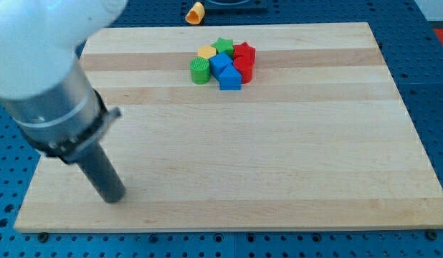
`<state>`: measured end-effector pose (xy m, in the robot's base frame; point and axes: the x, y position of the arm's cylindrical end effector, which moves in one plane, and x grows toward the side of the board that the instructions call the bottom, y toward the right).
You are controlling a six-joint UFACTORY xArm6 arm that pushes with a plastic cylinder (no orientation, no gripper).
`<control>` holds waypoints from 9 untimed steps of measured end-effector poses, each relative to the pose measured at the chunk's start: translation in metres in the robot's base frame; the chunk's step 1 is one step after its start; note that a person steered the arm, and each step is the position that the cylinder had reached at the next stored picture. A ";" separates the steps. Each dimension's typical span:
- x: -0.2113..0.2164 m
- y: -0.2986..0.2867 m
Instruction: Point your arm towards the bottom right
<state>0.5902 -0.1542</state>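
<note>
My tip rests on the wooden board near its bottom left corner, far from all the blocks. The blocks sit in one tight cluster near the view's top centre: a green cylinder, a yellow block, a green star, a red star, a red block, a blue block and a blue house-shaped block. The arm's white and grey body fills the view's top left.
A yellow block lies off the board, on the blue perforated table at the view's top. The board's edges show on all four sides.
</note>
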 end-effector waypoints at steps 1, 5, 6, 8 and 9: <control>0.013 0.066; 0.013 0.251; 0.013 0.291; 0.013 0.362; 0.013 0.397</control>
